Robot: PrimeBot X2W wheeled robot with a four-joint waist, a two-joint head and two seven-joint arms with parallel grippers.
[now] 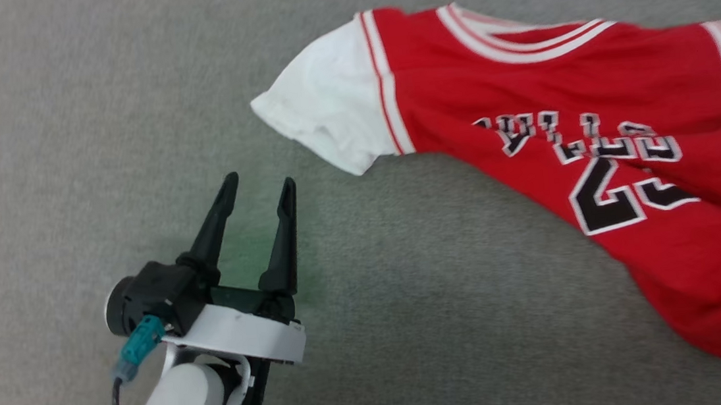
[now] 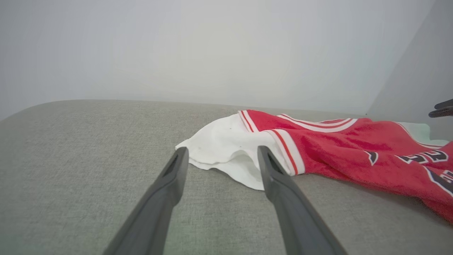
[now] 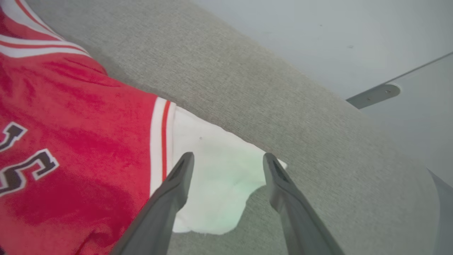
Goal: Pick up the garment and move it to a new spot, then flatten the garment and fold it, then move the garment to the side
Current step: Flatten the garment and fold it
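Your garment (image 1: 524, 114) lies on the grey worktop (image 1: 95, 122). In the head view it is at the top right. It is red, and it is not flat: the cloth is bumpy, and the bottom part is bunched up at the lower right. The front faces up, so you can see the black "23" (image 1: 624, 193) and the letters above it. From the head they look upright. The striped neck trim is on the far side.

Your left claw (image 1: 260, 179) is open and holds nothing. It sits over bare worktop at the lower left. Its two dark fingers (image 1: 281, 236) point toward the near white sleeve (image 1: 325, 110). The sleeve is close to the fingertips but is not touching them. A faint green glow falls on the worktop by this claw.

Your right claw (image 3: 229, 156) is open too. In the right wrist view its fingers are spread wide over the other white sleeve (image 3: 216, 184), close to the far edge of the worktop. It has no cloth pinched between them. You cannot tell if the fingertips touch the sleeve.
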